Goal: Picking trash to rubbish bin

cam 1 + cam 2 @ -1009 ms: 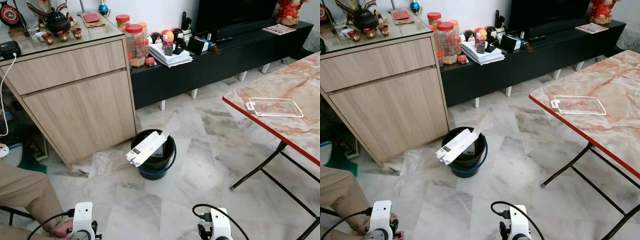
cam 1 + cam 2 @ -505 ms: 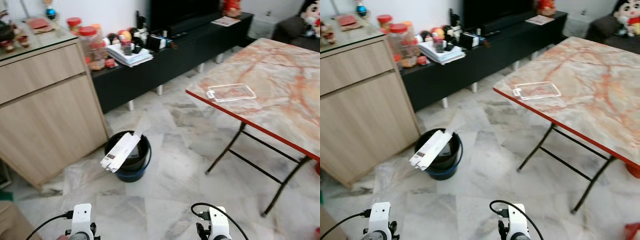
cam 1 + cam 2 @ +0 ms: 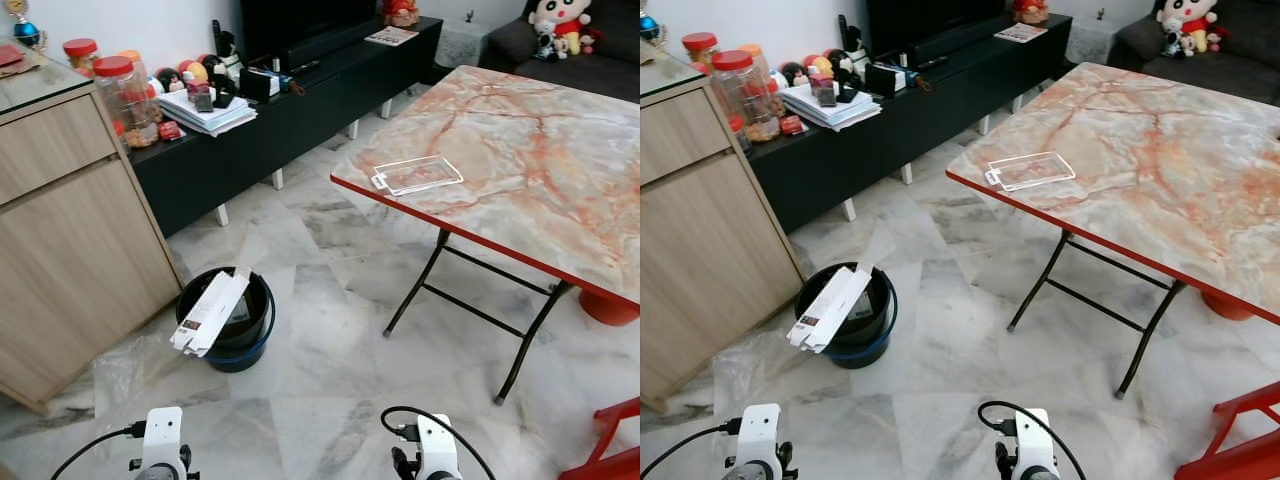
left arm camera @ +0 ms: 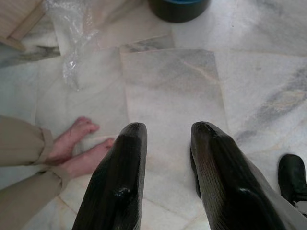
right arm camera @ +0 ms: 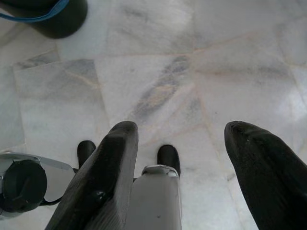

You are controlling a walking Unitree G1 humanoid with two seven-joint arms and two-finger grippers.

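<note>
A black rubbish bin (image 3: 236, 336) with a blue rim stands on the marble floor beside the wooden cabinet. A long white carton (image 3: 210, 313) leans out over its near rim. A clear plastic tray (image 3: 417, 174) lies near the left edge of the marble-topped table (image 3: 540, 170). A crumpled clear plastic bag (image 3: 125, 365) lies on the floor left of the bin. Both arms hang low at the bottom of the eye views. My left gripper (image 4: 169, 129) is open over bare floor. My right gripper (image 5: 182, 127) is open wide with nothing between its fingers.
A wooden cabinet (image 3: 70, 230) stands at the left and a cluttered black TV bench (image 3: 290, 100) along the back wall. The table's black folding legs (image 3: 470, 310) stand at the right, a red stool (image 3: 610, 455) nearer. A person's bare feet (image 4: 76, 148) rest near my left gripper.
The camera has swung to the right: cabinet and bin have slid left, more of the table has come into view, and the person's leg has left the eye views. Both arms hang as before.
</note>
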